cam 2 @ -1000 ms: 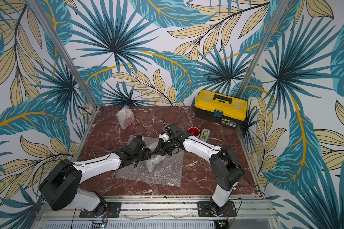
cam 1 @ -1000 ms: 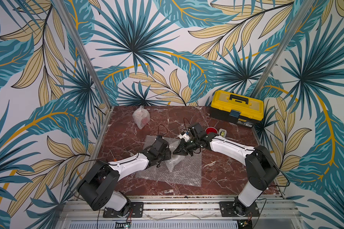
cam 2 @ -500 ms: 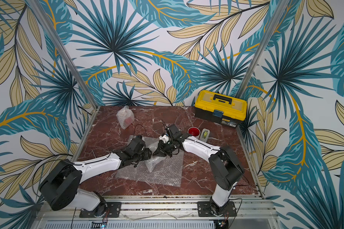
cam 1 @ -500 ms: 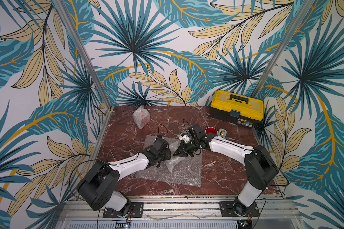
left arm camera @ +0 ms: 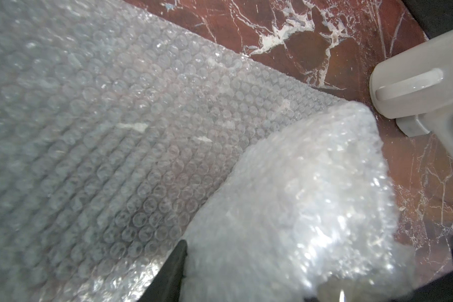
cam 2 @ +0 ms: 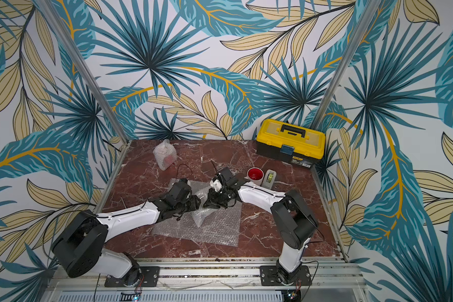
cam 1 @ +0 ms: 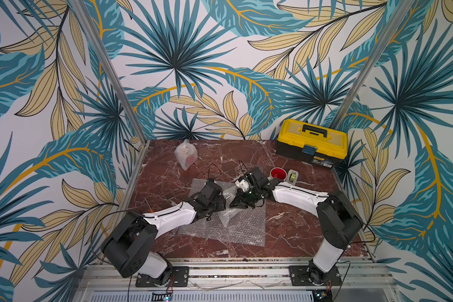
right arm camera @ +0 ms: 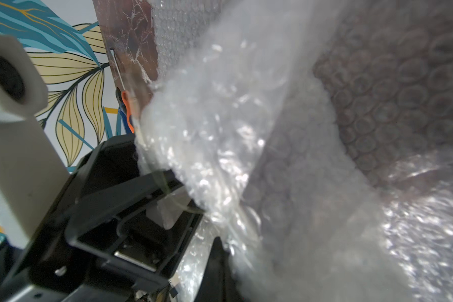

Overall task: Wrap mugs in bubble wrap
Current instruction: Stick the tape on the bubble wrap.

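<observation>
The bundle [left arm camera: 298, 196] of wrap lies on the flat sheet [cam 1: 236, 227] in the middle of the table [cam 1: 293, 224], clasped by the left gripper [cam 1: 221, 205], with the right gripper [cam 1: 236, 204] pressed shut at its raised edge and a red-lined mug [cam 1: 278, 174] just behind.

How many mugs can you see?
1 clearly: the white mug, red inside, beside the tape dispenser. Something red shows through the back bundle; the middle bundle may hide another.
</observation>
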`<control>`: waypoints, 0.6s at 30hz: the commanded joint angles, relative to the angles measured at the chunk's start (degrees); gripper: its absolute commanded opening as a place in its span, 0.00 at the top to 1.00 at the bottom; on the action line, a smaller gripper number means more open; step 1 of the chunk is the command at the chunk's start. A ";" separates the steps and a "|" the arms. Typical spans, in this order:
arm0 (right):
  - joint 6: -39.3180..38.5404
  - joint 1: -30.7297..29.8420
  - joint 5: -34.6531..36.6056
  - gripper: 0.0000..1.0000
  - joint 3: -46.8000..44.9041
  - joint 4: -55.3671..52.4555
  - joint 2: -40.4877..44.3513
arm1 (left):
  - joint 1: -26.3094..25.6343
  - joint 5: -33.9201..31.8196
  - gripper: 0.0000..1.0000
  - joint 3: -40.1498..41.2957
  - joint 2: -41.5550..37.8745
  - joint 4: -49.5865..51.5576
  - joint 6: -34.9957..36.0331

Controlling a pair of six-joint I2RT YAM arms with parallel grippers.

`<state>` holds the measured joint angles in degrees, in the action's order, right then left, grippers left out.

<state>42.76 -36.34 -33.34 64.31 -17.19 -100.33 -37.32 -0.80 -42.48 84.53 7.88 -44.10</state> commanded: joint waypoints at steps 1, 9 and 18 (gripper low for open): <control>-5.90 -0.10 9.90 1.00 -4.03 -4.51 0.85 | -0.25 0.66 0.52 0.38 0.96 1.27 0.84; -13.15 -0.62 12.04 1.00 -2.02 -9.28 1.82 | -0.29 0.53 0.52 0.38 0.99 1.31 0.62; -13.19 -0.67 11.90 0.87 2.69 -10.55 4.02 | -0.29 0.78 0.52 0.29 1.35 1.26 0.59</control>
<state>30.37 -37.56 -25.74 66.00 -22.94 -97.54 -37.69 0.32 -42.48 84.84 6.87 -44.34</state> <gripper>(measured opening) 0.124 0.480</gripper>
